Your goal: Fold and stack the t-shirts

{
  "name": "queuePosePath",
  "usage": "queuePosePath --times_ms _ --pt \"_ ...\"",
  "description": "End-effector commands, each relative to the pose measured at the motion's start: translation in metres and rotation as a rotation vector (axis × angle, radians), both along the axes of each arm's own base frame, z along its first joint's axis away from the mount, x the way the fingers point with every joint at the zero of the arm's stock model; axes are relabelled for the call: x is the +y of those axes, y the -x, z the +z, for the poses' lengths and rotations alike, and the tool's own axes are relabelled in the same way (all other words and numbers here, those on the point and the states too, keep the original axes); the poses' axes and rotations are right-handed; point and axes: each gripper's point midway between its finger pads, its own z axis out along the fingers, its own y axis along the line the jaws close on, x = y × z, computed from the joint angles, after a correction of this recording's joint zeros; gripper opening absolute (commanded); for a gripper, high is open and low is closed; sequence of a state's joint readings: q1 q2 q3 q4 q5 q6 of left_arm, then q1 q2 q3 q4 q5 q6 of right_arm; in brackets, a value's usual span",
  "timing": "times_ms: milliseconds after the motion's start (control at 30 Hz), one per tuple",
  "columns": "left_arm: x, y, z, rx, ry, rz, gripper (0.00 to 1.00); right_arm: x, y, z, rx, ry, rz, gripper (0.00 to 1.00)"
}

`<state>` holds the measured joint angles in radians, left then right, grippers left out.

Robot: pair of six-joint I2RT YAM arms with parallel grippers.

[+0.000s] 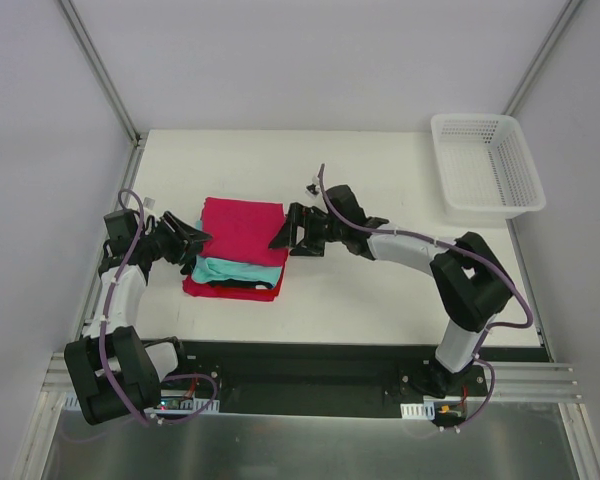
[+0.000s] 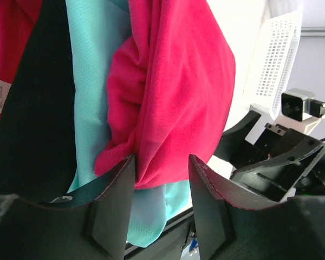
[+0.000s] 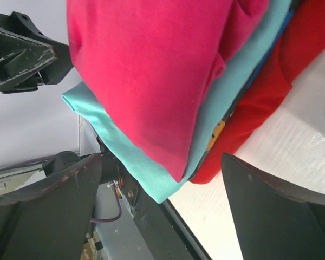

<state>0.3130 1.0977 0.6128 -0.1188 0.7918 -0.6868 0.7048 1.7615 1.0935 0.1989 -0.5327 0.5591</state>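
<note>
Stacking looks all but done: 4 folded t-shirts sit in 1 pile [image 1: 238,250] on the table [image 1: 380,300], left of centre. Top down: magenta t-shirt [image 1: 242,228], teal t-shirt [image 1: 218,270], dark t-shirt [image 1: 242,285], red t-shirt [image 1: 230,292] at the bottom. The layers aren't square. The teal & red ones poke out on the near side, and the magenta one sits offset towards the far side.

Step in hand, prob.: tidying the top layer, w/ both arms flanking the pile. The left end effector [image 2: 161,162] is at the pile's left edge, jaws about half wide, w/ a bunched fold of magenta cloth between them. The cloth touches at least 1 finger, but I can't tell whether it is truly pinched. The right end effector [image 3: 161,162] is at the pile's right edge, jaws spread wide, holding nothing, w/ the pile's corner facing the gap.

Next move, as I judge it: if the aim is to square the magenta layer, the left side needs a firm pinch on that layer only, not the teal under it. The right side needs a matching hold before any pull, else the soft cloth drags & the fold opens. The white mesh basket [image 1: 485,165] stands well apart at the far right.
</note>
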Motion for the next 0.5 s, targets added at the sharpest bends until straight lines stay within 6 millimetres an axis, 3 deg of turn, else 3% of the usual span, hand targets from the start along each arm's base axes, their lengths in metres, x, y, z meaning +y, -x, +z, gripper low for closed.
queuePosePath --times_ms 0,67,167,233,333,467 --pt "-0.001 0.0 0.003 0.006 -0.015 -0.019 0.42 0.007 0.006 0.022 -0.047 -0.057 -0.007 0.88" --pt "-0.001 0.0 0.003 0.009 -0.016 -0.02 0.39 0.008 0.007 0.019 -0.047 -0.045 -0.016 0.83" --pt "0.0 0.0 0.002 0.014 -0.015 -0.015 0.39 0.012 0.008 0.02 -0.058 -0.023 0.002 0.9" --pt "0.0 0.0 0.002 0.014 -0.017 -0.016 0.43 0.017 0.008 0.021 -0.063 -0.01 0.016 0.9" --pt "0.0 -0.001 0.002 0.014 -0.018 -0.013 0.39 0.02 0.009 0.027 -0.076 -0.008 0.025 0.91" --pt "0.0 -0.001 0.004 0.008 -0.017 -0.015 0.39 0.026 0.011 0.033 -0.088 -0.02 0.04 0.75"
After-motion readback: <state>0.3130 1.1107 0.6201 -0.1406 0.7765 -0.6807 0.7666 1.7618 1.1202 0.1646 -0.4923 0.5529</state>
